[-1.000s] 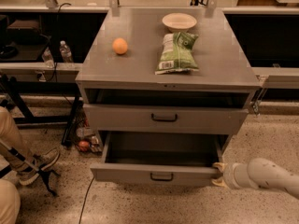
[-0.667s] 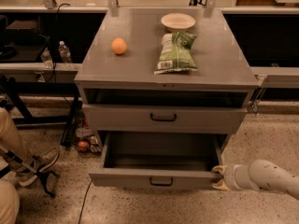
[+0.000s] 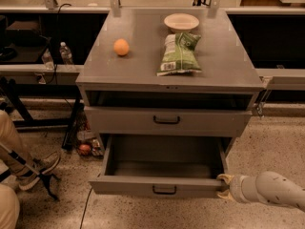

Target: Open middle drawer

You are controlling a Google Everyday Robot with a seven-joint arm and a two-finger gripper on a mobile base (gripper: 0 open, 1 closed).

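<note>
The grey cabinet [image 3: 143, 42] has a taller-fronted drawer [image 3: 124, 120] with a wide handle, which is shut. Below it the middle drawer [image 3: 128, 186], with a shallow front and a small black loop handle [image 3: 164, 190], stands pulled far out, and its inside looks empty. My gripper [image 3: 224, 187] is at the right end of that drawer's front, with pale fingertips [image 3: 224, 178] clasping the front panel's corner. The white forearm [image 3: 274, 190] comes in from the lower right. The lowest drawer is hidden under the open one.
On the cabinet top lie an orange [image 3: 121, 46], a green chip bag [image 3: 179, 54] and a pale bowl [image 3: 181, 21]. A person's leg and shoe [image 3: 35, 168] are at the lower left. Water bottles [image 3: 66, 54] and a small can [image 3: 85, 149] are to the left of the cabinet.
The middle drawer has slid further out toward the camera, and my gripper has moved with its front right corner.
</note>
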